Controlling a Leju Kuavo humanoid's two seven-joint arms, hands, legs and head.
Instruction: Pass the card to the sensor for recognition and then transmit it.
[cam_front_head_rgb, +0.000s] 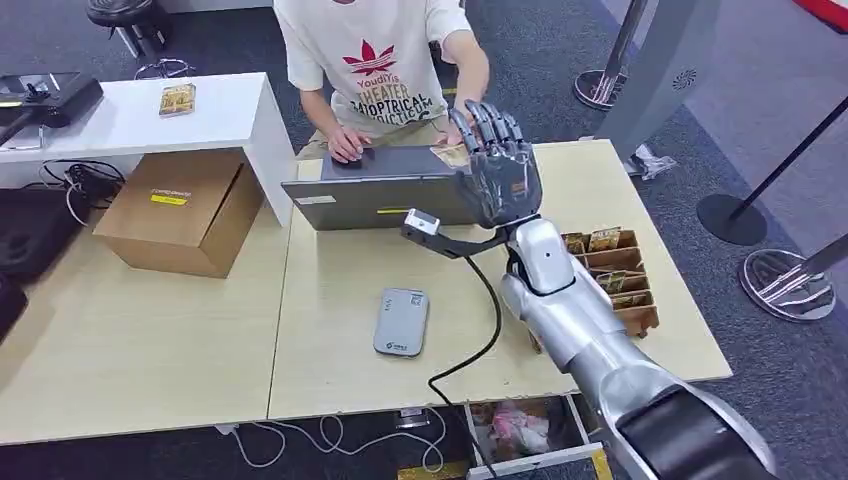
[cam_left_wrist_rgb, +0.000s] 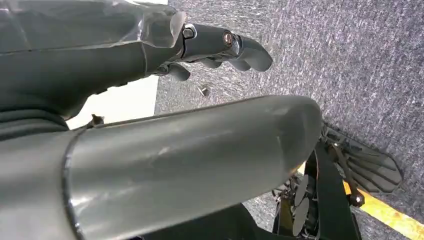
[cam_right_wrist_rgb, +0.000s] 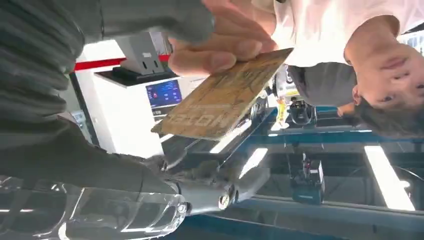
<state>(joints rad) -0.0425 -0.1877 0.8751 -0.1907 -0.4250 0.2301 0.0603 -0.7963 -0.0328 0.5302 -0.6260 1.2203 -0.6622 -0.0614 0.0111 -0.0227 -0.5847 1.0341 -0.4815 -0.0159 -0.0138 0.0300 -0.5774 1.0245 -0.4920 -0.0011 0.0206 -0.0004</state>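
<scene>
Right hand (cam_front_head_rgb: 497, 160) is raised over the far side of the desk (cam_front_head_rgb: 330, 330), fingers up and starting to close, just in front of the grey laptop (cam_front_head_rgb: 385, 195); the card (cam_right_wrist_rgb: 225, 97) sits at its fingertips, and in the right wrist view a person's hand (cam_right_wrist_rgb: 225, 42) has fingers pinched on the card's far end; can't tell whether the robot's fingers are actually gripping the card or only touching it; card is tan with printed lettering, tilted, off the desk, between the robot and the seated person in a white T-shirt (cam_front_head_rgb: 375, 55); the person's other hand (cam_front_head_rgb: 347, 145) rests on the laptop; the grey sensor (cam_front_head_rgb: 401, 321) lies flat mid-desk, well apart from the card, nearer the robot; a wooden card rack (cam_front_head_rgb: 615, 270) with more cards stands on the desk beside the right forearm; left hand (cam_left_wrist_rgb: 220, 47) hangs over grey carpet (cam_left_wrist_rgb: 350, 60), fingers loosely curled, holding nothing.
</scene>
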